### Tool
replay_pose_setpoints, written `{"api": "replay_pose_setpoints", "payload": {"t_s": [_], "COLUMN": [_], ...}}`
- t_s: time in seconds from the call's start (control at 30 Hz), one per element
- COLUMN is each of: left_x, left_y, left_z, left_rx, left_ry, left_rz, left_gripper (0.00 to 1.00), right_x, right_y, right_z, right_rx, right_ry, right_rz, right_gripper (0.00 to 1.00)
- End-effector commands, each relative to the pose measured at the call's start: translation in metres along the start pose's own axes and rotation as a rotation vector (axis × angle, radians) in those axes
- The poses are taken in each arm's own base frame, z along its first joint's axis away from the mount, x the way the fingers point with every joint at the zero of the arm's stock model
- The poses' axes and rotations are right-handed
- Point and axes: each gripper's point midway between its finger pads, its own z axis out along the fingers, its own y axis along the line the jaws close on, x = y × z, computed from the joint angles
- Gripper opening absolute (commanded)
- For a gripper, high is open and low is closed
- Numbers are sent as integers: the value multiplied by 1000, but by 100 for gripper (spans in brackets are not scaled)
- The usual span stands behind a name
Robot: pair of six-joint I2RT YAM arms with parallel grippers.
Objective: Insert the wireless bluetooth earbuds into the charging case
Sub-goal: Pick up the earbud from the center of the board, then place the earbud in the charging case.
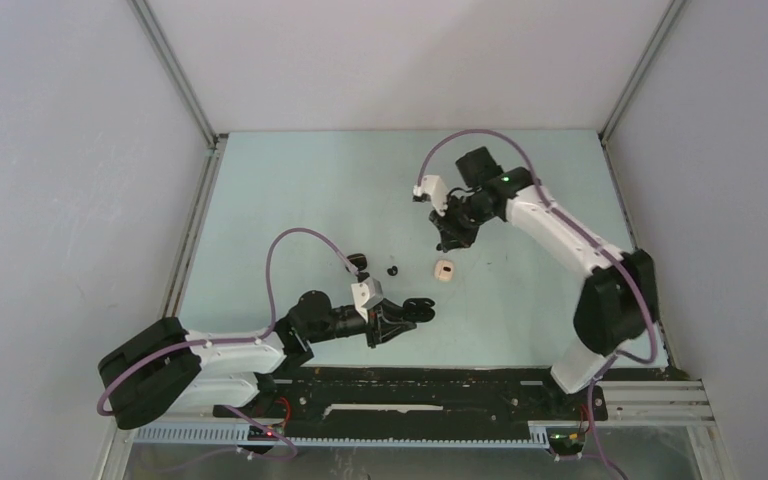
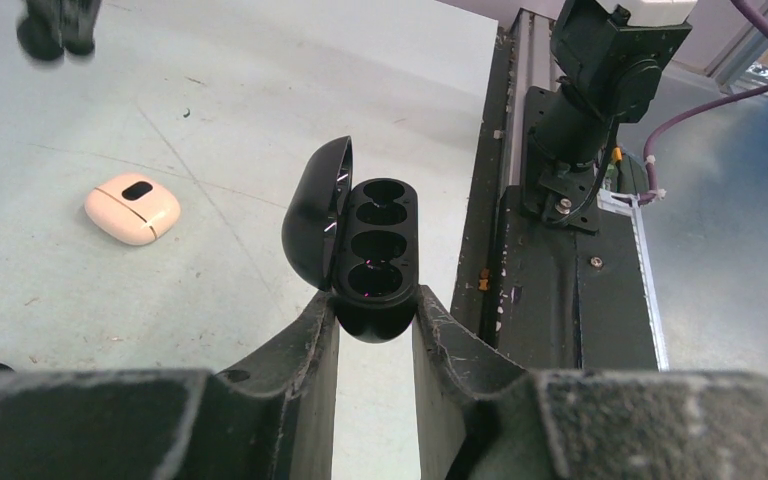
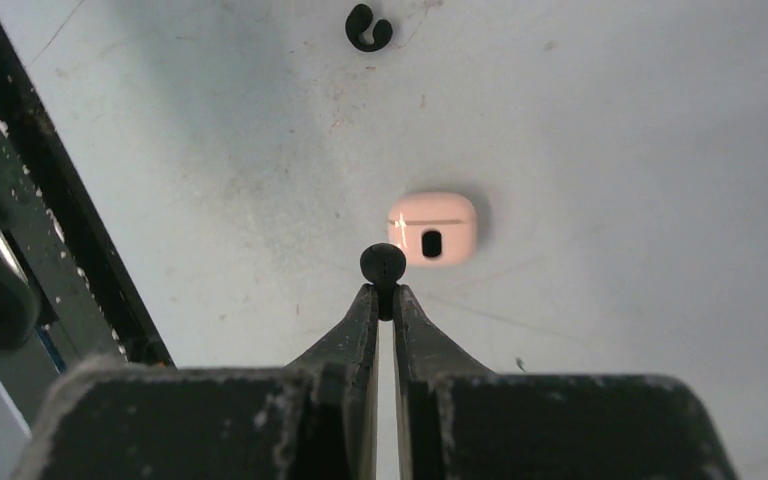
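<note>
left arm point(image 1: 235, 350) stretches low to the right, jaws clamped on the charging case point(image 2: 375, 255); right arm point(image 1: 560, 225) bends downward, jaws pinching an earbud point(image 3: 383, 263).

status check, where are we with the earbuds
Left gripper shut on open black charging case. Right gripper shut on black earbud. Second black earbud loose on table. Closed beige case not blocking.

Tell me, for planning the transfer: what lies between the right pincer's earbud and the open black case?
A closed beige case lies between them, seen in the top view.
</note>
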Motion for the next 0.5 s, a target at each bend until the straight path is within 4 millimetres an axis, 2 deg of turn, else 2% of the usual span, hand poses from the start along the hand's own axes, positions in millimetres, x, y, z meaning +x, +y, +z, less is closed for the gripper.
{"api": "replay_pose_setpoints", "payload": {"t_s": [0.0, 0.1, 0.2, 0.33, 0.47], "left_x": [-26, -28, -28, -28, -35], "left_y": [-2, -1, 0, 1, -5], "left_z": [8, 7, 8, 6, 2], "left_rx": [22, 15, 13, 5, 33], "left_ry": [-68, -72, -73, -91, -152], "left_rz": [29, 33, 34, 33, 52], "left_gripper": [1, 0, 0, 0, 0], "right_x": [-4, -14, -20, -14, -7], "right_y": [21, 46, 78, 114, 139], "right_z": [-57, -81, -95, -90, -79], "right_rx": [46, 21, -46, -134, -194], "right_ry": [-45, -120, -187, -176, -162], "right_rz": [-156, -210, -253, -279, -296], "right_gripper": [0, 0, 0, 0, 0]}}
